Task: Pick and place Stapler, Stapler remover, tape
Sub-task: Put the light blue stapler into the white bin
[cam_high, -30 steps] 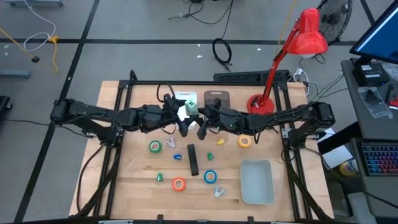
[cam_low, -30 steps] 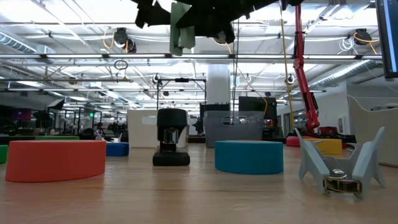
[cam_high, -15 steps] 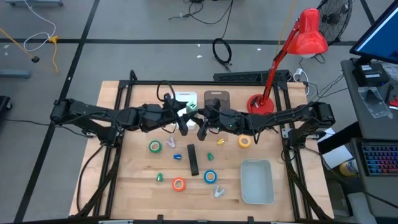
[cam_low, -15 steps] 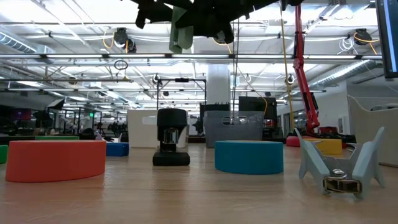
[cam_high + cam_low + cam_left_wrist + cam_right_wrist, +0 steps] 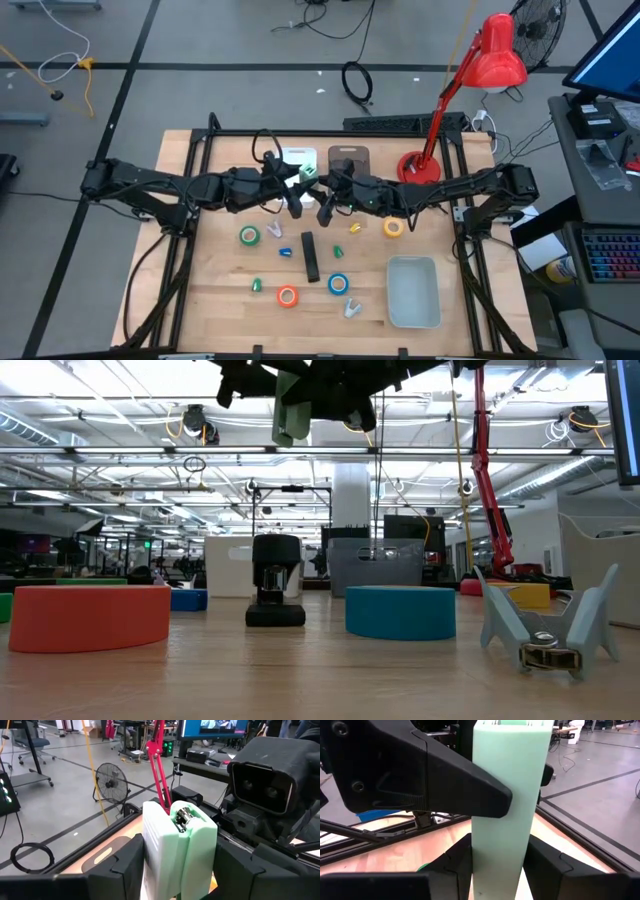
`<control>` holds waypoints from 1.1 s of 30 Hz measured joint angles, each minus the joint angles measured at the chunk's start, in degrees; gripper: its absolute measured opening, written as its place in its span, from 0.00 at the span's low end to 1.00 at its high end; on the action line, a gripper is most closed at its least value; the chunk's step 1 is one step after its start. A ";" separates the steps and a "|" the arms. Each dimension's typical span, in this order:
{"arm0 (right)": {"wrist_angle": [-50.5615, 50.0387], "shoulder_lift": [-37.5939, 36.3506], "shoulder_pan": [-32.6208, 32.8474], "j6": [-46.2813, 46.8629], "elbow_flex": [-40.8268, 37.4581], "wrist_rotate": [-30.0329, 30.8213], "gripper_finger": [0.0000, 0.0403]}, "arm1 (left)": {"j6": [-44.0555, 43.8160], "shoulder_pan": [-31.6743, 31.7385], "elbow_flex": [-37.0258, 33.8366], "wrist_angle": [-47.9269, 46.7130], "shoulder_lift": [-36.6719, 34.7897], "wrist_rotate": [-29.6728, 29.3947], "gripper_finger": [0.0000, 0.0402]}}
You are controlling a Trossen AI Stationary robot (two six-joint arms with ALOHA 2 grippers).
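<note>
High view: both grippers meet mid-table, above the black stapler (image 5: 311, 256); low view: the pale green stapler (image 5: 291, 408) hangs aloft; wrist views: left gripper (image 5: 177, 865) and right gripper (image 5: 497, 857) each clamp it, fingers part-closed.

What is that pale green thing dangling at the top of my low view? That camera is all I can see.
Observer: From above, it is a pale green stapler, held in mid-air where the two arms meet over the table.
Operator: Which arm holds it?
Observer: The left wrist view shows the left tool closed on its sides.
Operator: And the other arm?
Observer: The right wrist view shows the right tool clamped on it too, so both grip it at once.
</note>
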 joint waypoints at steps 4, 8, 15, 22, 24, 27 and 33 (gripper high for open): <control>-0.36 0.00 0.00 0.33 0.00 -0.20 0.38 | -0.17 -0.02 0.01 -1.01 -0.45 0.07 0.46; -0.45 0.07 -0.02 -0.16 0.01 -0.71 0.39 | -1.12 -0.02 0.02 -3.41 -1.41 -0.02 0.43; -0.26 0.05 -0.09 -0.40 0.11 -0.25 0.40 | -1.52 1.25 0.07 -4.06 -2.12 0.90 0.43; -0.16 0.00 -0.09 -0.58 0.11 -0.11 0.40 | -1.28 1.42 0.02 -4.40 -2.63 1.29 0.43; -0.26 0.00 -0.09 -1.00 0.11 -0.53 0.40 | -1.08 1.46 0.02 -4.63 -2.63 1.69 0.43; 0.33 0.00 -0.15 -1.18 0.09 -1.18 0.40 | -1.05 1.46 0.02 -4.44 -2.68 1.93 0.43; 0.15 0.00 -0.15 -1.19 0.07 -1.24 0.40 | -1.05 1.51 0.02 -4.44 -2.68 2.16 0.43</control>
